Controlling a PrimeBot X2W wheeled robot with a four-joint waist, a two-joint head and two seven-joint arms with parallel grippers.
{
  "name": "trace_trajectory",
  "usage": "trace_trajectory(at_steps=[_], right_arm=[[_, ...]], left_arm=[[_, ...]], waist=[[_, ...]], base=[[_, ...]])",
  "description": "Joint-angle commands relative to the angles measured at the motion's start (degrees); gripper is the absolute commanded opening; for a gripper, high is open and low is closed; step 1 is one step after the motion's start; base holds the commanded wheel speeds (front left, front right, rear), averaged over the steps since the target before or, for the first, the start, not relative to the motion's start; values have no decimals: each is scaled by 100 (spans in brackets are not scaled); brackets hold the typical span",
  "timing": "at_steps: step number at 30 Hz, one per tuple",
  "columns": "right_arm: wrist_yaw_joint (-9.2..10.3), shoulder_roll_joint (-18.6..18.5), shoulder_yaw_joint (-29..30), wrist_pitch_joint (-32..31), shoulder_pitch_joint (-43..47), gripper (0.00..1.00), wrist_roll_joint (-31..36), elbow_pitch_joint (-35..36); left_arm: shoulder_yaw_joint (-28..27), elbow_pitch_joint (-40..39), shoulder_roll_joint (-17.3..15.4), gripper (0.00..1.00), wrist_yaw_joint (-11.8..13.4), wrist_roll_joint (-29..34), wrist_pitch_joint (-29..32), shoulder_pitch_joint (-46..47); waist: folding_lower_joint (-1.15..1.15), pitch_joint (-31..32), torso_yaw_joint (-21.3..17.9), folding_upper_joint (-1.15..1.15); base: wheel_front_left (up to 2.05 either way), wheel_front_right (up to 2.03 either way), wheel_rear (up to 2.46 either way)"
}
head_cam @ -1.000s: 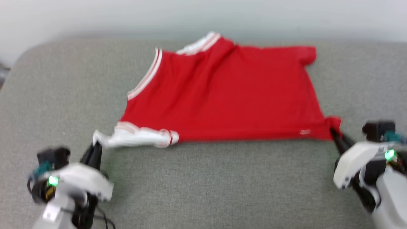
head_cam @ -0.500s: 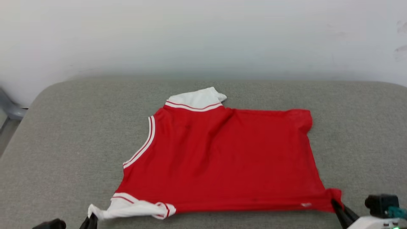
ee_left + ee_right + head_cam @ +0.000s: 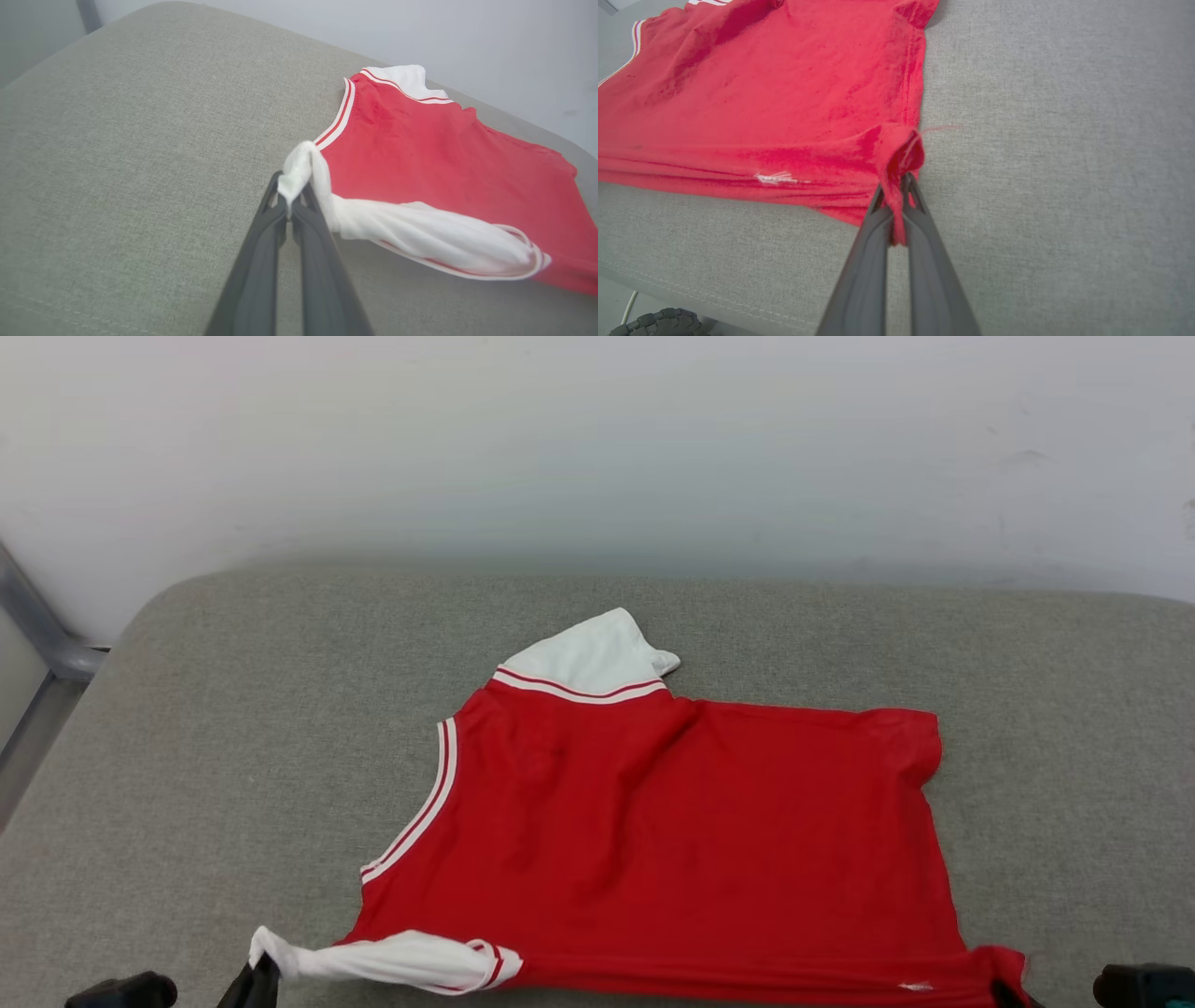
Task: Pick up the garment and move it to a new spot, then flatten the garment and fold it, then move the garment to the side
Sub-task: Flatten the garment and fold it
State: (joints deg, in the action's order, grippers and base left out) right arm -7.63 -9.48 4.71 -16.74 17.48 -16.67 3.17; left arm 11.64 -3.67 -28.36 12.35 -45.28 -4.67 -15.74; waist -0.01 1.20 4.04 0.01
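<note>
The garment [image 3: 653, 840] is a bright red sleeveless jersey with white, red-striped trim, spread on a grey cushioned surface [image 3: 233, 709]. Its far shoulder strap is turned over and shows white. My left gripper [image 3: 257, 978] is at the lower left, shut on the twisted white near strap [image 3: 299, 163] of the garment [image 3: 444, 158]. At the lower right, my right gripper [image 3: 1004, 992] is shut on a bunched red hem corner [image 3: 901, 149] of the garment [image 3: 761, 84]. The near edge is pulled straight between the two grips.
A pale wall [image 3: 597, 448] rises behind the cushion. A grey metal frame [image 3: 37, 635] stands at the far left. In the right wrist view the cushion's seamed front edge [image 3: 691, 294] runs close to the garment, with a black tyre [image 3: 654, 324] below it.
The head camera has tilted up, so everything sits lower in the picture. Both grippers keep their holds, and the garment has slid a little toward me.
</note>
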Motion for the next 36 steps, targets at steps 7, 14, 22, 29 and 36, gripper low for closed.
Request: trace_trajectory(at_steps=[7,14,22,29,36], right_arm=[[20,-61,-10,-406,-537,0,184,149],[18,-52,-261,-487,-1362,0,301,-139],[17,-112,-518,-186,-2109,0,342,-906],[18,-41,-497,78,-2345,1,408,-1509],[19,67,-529,501,-2388,100,504,-1777]], left_arm=[[194,92,12,0,-163,113,164,887],[450,752,213,0,-566,186,97,1932],[614,1716,454,0,-934,175,-107,2594],[809,2471,616,0,-1279,116,-57,2988],[845,3063,671,100,-1424,28,-35,3214]], waist=[[1,-264,-95,-1],[1,-933,-190,-1],[1,-1451,-254,-1],[1,-1637,-251,-1],[1,-1519,-296,-1]], base=[[0,0,0],[0,0,0],[0,0,0],[0,0,0],[0,0,0]])
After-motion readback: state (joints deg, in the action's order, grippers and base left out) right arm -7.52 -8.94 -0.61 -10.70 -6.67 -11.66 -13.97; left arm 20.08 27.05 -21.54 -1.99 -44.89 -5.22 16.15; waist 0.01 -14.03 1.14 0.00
